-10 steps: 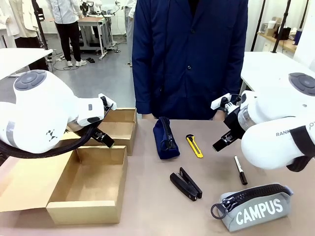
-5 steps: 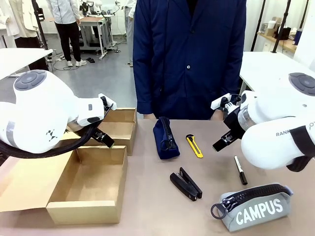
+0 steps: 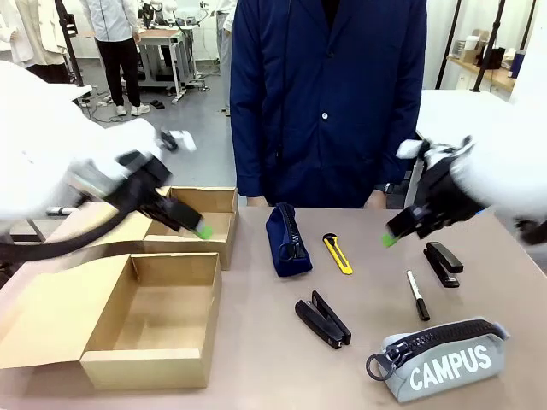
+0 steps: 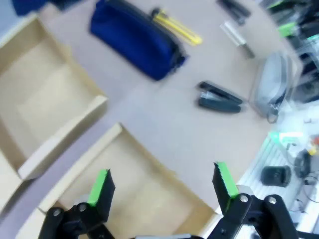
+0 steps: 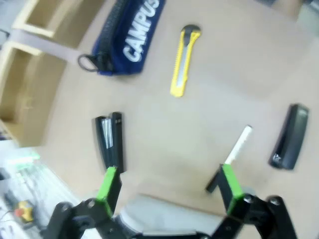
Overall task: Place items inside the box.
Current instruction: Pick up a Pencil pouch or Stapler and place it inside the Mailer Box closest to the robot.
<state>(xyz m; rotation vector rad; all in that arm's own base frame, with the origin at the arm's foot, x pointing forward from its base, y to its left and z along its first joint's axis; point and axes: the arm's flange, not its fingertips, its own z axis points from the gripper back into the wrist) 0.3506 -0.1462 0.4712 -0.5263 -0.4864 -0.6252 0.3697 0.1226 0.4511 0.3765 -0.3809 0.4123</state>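
On the brown table lie a navy pouch [image 3: 286, 241], a yellow utility knife [image 3: 338, 254], a black stapler [image 3: 323, 319], a second black stapler [image 3: 443, 262], a black marker pen [image 3: 417, 295] and a grey "CAMPUS" pouch [image 3: 444, 360]. The open cardboard box [image 3: 102, 369] stands at the front left. My left gripper [image 3: 198, 227] hovers open over the boxes; its wrist view has the open left gripper [image 4: 163, 183] above the box [image 4: 144, 164], with the navy pouch [image 4: 137, 45] and stapler [image 4: 219, 97] beyond. My right gripper [image 3: 391, 237] hangs open above the table, holding nothing; below the open right gripper [image 5: 169, 181] are the knife [image 5: 183, 59], stapler [image 5: 108, 139] and marker [image 5: 234, 152].
A second open cardboard box [image 3: 224, 248] stands behind the first. A person in a dark blue coat [image 3: 329, 94] stands at the table's far edge. White tables flank the scene and other people stand far back left.
Both arms have swung quickly and show blurred. The left gripper now hangs over the rear box. The right arm has shifted rightward, uncovering the second black stapler. The items lie as before.
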